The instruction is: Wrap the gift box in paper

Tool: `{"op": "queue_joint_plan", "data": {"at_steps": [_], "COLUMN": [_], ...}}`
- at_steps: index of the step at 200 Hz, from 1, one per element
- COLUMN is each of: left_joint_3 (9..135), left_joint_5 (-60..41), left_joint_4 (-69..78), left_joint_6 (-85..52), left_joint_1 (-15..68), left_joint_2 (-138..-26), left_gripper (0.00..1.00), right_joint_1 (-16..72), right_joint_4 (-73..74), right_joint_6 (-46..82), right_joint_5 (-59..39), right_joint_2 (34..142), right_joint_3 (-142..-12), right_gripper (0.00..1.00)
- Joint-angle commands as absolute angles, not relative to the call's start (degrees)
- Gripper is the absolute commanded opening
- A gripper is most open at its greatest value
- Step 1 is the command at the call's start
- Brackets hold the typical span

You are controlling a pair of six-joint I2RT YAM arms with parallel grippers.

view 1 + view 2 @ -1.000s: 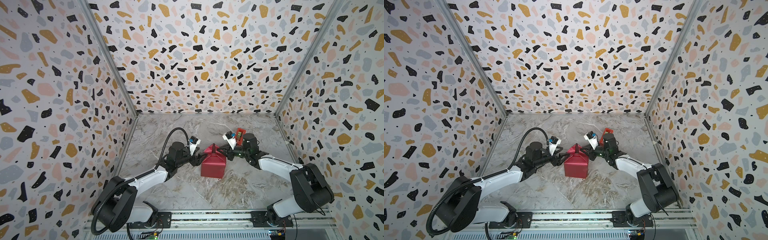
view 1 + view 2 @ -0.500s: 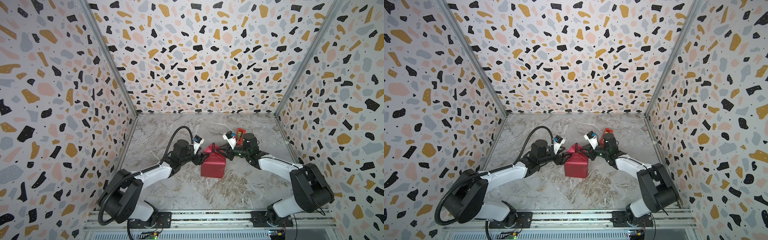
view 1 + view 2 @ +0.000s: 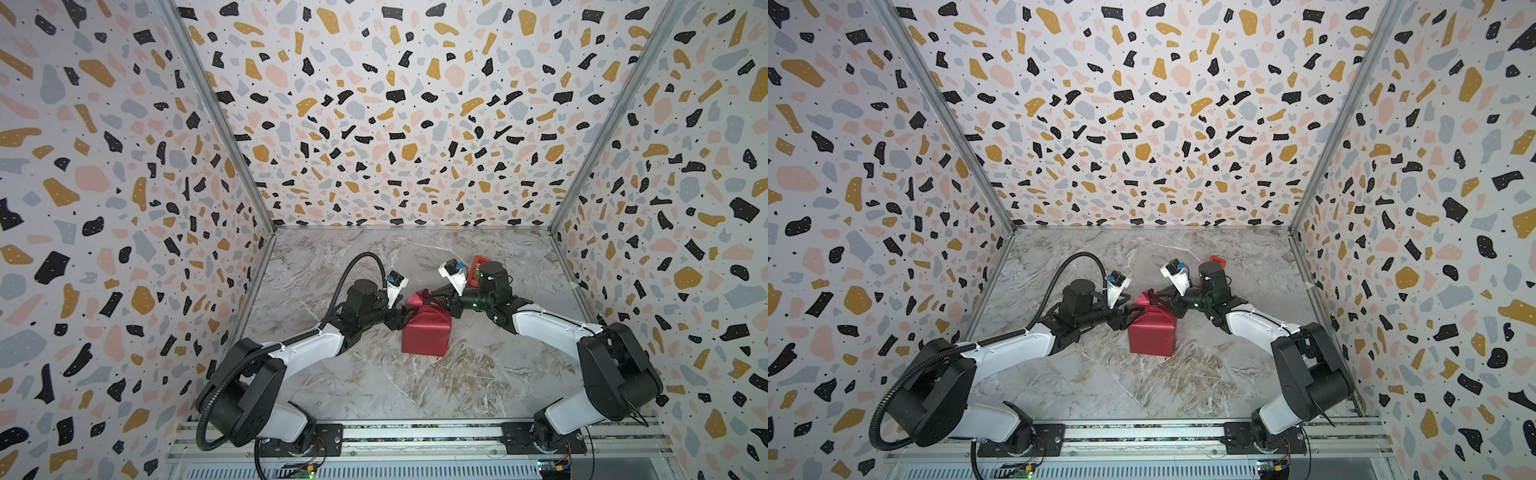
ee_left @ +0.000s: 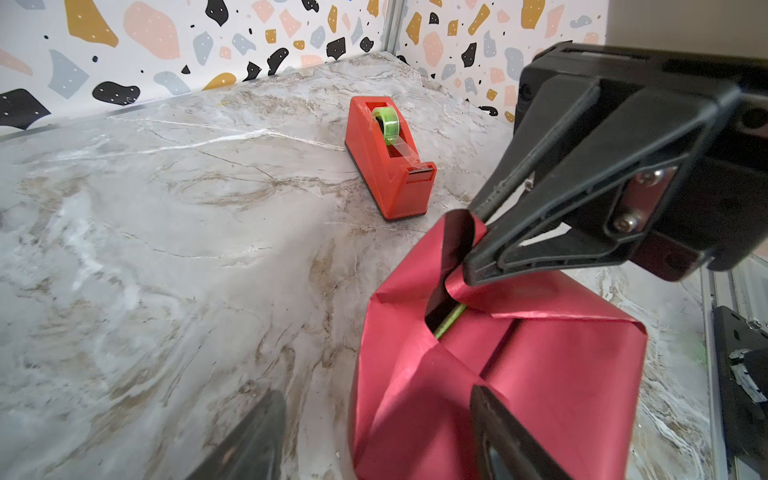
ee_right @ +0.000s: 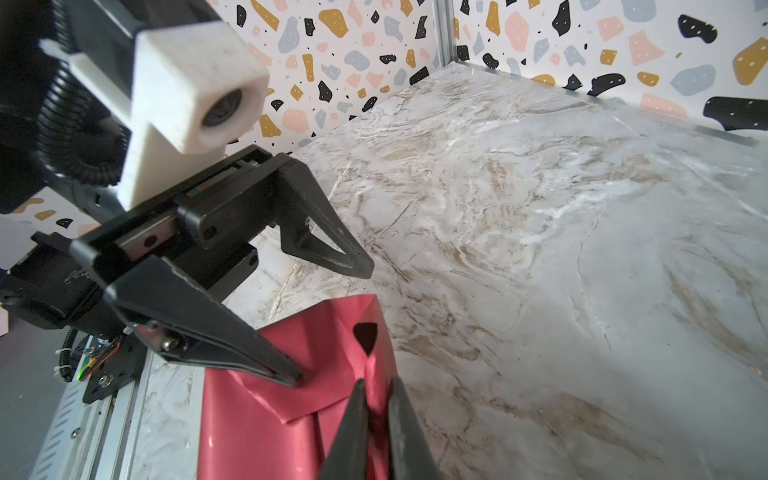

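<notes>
Counter [image 3: 374, 382]: grey marble, walled on three sides.
Paper [image 3: 424, 336]: crimson, folded around the gift box [image 4: 451, 319] at mid-counter. Only a green sliver shows through a gap in the top folds, seemingly the box's edge.
Tape dispenser [image 4: 390, 166]: red-orange with a green roll, behind the parcel to the right and apart from it.
Left end effector [image 5: 330, 324]: jaws spread, one tip at the paper's upper left edge.
Right end effector [image 4: 473, 245]: pinching an upstanding top flap of the paper.

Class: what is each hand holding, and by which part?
The right hand pinches the crimson wrapping paper by its upturned top flap; the left hand, open, holds nothing.
</notes>
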State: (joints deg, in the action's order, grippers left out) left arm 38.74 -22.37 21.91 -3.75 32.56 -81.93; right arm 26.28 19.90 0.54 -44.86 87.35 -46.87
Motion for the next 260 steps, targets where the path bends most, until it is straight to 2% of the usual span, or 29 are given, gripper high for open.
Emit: {"op": "queue_joint_plan", "data": {"at_steps": [1,36,110,176,260], "left_joint_3": [38.8,38.8,38.8,38.6,36.4], "left_joint_5": [-21.4,-20.7,-19.4,-18.4,-16.0], "left_joint_4": [21.2,21.3,21.3,21.2,25.5], "left_joint_6": [-3.8,-4.1,-5.3,-5.9,-12.4], "left_joint_1": [32.9,33.0,33.2,33.9,34.1], "left_joint_2": [-82.1,-82.2,-82.4,-82.3,-77.2], "left_gripper": [0.7,0.7,0.7,0.7,0.72], "right_joint_1": [26.5,26.5,27.0,29.2,32.0], "right_joint_4": [19.5,20.0,20.4,21.4,22.6], "right_joint_6": [0.6,1.2,2.0,3.3,2.7], "right_joint_5": [-47.2,-48.1,-48.3,-47.6,-43.4], "right_joint_2": [85.0,83.9,81.1,79.1,76.8], "right_joint_3": [-46.5,-45.6,-42.5,-38.4,-33.5], "right_gripper": [0.06,0.02,0.01,0.09,0.09]}}
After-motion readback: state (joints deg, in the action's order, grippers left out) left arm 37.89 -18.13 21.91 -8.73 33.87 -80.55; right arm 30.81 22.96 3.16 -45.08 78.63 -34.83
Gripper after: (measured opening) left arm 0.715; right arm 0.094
